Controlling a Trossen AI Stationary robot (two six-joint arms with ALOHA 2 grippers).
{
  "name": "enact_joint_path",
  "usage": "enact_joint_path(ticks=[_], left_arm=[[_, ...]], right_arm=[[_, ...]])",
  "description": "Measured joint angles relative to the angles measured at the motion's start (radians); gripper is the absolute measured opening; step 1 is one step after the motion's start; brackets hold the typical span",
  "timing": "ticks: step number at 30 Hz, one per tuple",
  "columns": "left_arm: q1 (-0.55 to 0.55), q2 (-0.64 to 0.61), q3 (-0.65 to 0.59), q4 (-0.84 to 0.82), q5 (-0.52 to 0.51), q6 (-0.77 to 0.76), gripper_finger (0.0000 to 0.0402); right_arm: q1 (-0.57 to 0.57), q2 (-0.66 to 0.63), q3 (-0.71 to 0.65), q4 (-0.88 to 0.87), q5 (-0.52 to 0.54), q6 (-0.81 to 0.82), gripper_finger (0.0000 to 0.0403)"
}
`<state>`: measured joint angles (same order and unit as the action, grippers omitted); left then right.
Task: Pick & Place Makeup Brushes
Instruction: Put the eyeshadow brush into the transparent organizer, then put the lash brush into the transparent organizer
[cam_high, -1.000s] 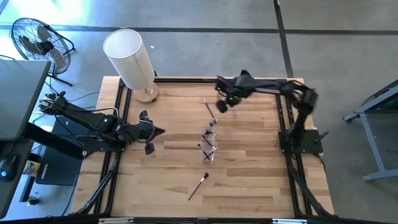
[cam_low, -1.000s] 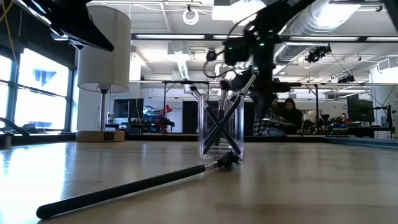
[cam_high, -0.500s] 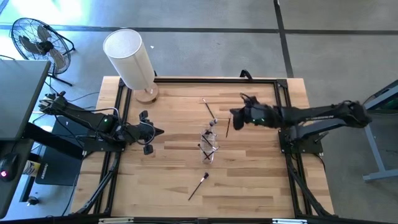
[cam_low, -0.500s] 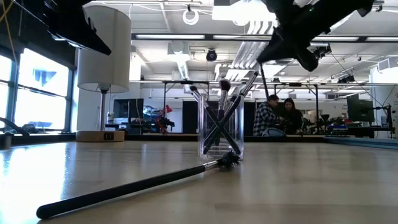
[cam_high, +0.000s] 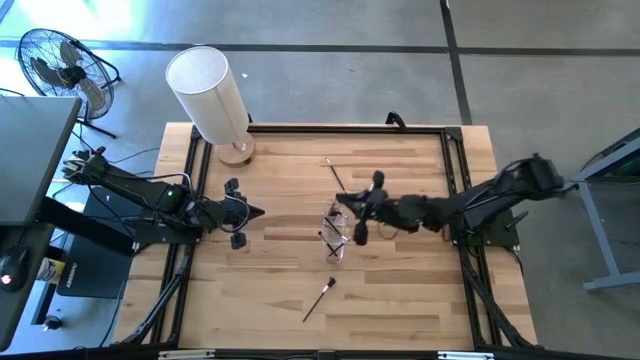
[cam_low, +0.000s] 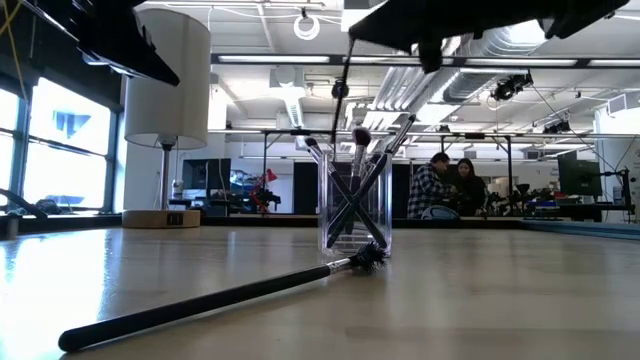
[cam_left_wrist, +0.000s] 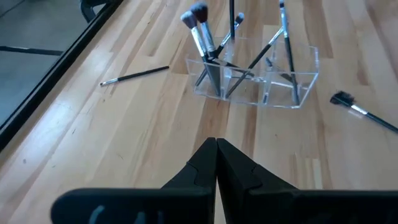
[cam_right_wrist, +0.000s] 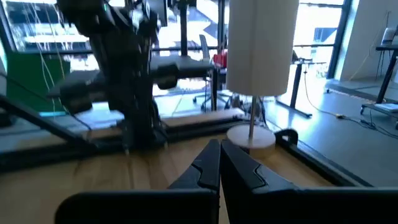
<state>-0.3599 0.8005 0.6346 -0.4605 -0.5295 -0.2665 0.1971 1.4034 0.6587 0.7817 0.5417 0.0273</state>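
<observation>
The right claw (cam_high: 352, 208) reaches in from the right of the frame to hang over the clear organiser (cam_high: 338, 234) at the centre of the counter (cam_high: 400, 300). It is clenched on one thin dark brush (cam_low: 346, 75). At counter level, that brush hangs nearly upright in the upper middle of the picture, its lower end just above the organiser and apart from it.

Several makeup brushes (cam_low: 355, 170) already stand crossed inside the organiser, bristles up. Two more lie flat on the wood. One long brush (cam_high: 320, 298) rests at the lower centre of the overhead frame, well apart from the organiser. A shorter brush (cam_high: 336, 176) lies just above the organiser.

At centre left of the overhead frame, the left claw (cam_high: 255, 210) waits well above the counter with its fingers pressed together and nothing between them, pointing toward the organiser.

A white-shaded lamp (cam_high: 210, 95) stands at the counter's upper left corner. Two people (cam_low: 445, 185) sit in the room beyond.
</observation>
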Motion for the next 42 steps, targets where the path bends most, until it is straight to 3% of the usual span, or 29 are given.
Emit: enact_joint_path(ticks=[7, 14, 18, 24, 29, 33, 38, 42], left_arm=[[0.0, 0.014, 0.0, 0.01, 0.05, -0.039, 0.0003], [0.0, 0.082, 0.0, 0.024, 0.051, -0.151, 0.0012], [0.0, 0.149, 0.0, 0.094, 0.085, -0.166, 0.0063], [0.0, 0.273, 0.017, 0.213, 0.143, -0.187, 0.0144], [-0.01, 0.407, 0.129, 0.218, 0.174, -0.243, 0.0151], [-0.046, 0.534, 0.265, 0.178, 0.069, -0.283, 0.0152], [-0.086, 0.728, 0.503, 0.011, 0.005, -0.403, 0.0152], [-0.108, 0.894, 0.713, -0.177, -0.021, -0.559, 0.0152]], right_arm=[[0.019, 0.145, 0.032, -0.01, -0.002, 0.11, 0.0], [0.036, 0.16, 0.034, -0.113, -0.007, 0.204, 0.0], [0.022, 0.16, 0.034, -0.176, -0.05, 0.292, 0.0005], [-0.008, 0.14, 0.034, -0.235, -0.188, 0.305, 0.0045], [-0.036, 0.078, 0.034, -0.318, -0.3, 0.282, 0.0095], [-0.049, 0.005, 0.034, -0.467, -0.369, 0.256, 0.0136], [-0.055, -0.135, 0.034, -0.714, -0.393, 0.203, 0.0169], [-0.055, -0.259, 0.034, -0.89, -0.359, 0.232, 0.0172]])
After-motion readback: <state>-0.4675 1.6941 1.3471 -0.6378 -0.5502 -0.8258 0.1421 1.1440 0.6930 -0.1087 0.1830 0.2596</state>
